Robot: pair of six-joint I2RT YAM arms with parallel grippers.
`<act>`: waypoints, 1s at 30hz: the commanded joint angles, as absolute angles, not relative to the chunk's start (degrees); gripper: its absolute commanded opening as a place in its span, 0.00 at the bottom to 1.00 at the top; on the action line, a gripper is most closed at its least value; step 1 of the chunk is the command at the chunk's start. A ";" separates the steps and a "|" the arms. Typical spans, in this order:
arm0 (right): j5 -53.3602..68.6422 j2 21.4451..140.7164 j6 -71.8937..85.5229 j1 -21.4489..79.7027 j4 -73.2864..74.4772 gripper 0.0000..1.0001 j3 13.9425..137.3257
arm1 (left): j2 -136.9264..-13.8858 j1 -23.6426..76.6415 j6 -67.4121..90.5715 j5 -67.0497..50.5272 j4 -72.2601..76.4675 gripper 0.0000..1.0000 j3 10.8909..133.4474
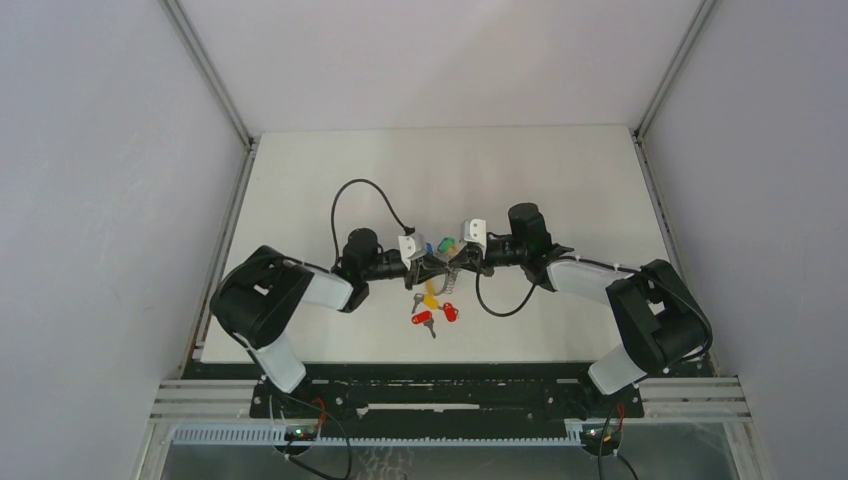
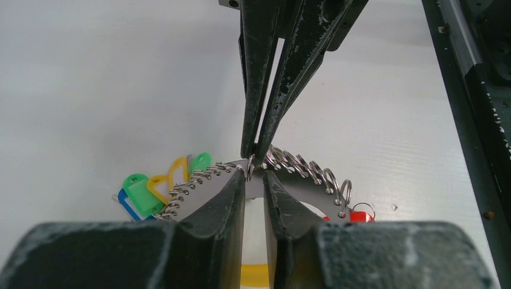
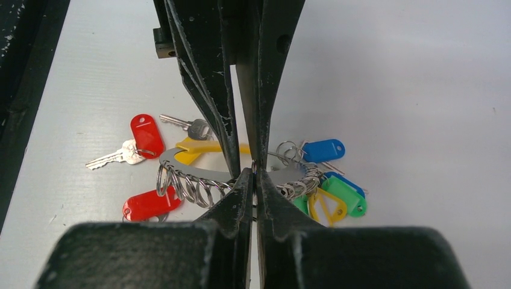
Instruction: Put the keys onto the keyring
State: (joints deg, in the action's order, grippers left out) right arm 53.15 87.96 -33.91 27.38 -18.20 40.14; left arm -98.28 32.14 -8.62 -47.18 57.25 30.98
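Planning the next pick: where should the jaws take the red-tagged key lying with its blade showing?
The red tag, across its narrow width, from straight above: it lies flat on the table, and looks bulkier and easier to pinch than the thin silver blade.

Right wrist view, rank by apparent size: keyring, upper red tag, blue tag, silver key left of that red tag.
1. keyring: widest by far.
2-3. upper red tag and blue tag: look alike, so not ranked.
4. silver key: about as long as a tag, but much thinner.
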 commanded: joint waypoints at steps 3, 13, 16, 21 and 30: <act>56.03 87.55 -34.98 27.56 -20.15 0.00 42.57 | -98.33 32.70 -10.05 -46.85 58.27 0.15 33.03; 54.98 87.01 -34.90 27.19 -18.04 0.01 42.53 | -93.88 32.70 -15.25 -43.30 49.42 0.00 33.05; 54.36 85.59 -34.64 26.77 -16.07 0.12 42.54 | -91.95 32.90 -18.40 -41.54 38.94 0.00 35.12; 52.26 83.42 -35.06 26.35 -11.74 0.23 42.54 | -89.99 34.03 -24.38 -36.70 21.36 0.00 40.37; 52.56 84.97 -32.04 25.54 -15.52 0.23 42.54 | -89.19 35.04 -27.18 -34.60 11.36 0.00 44.62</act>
State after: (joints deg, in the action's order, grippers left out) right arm 51.96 84.93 -33.74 25.82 -11.88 40.71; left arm -91.64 34.59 -24.51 -35.90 17.23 40.80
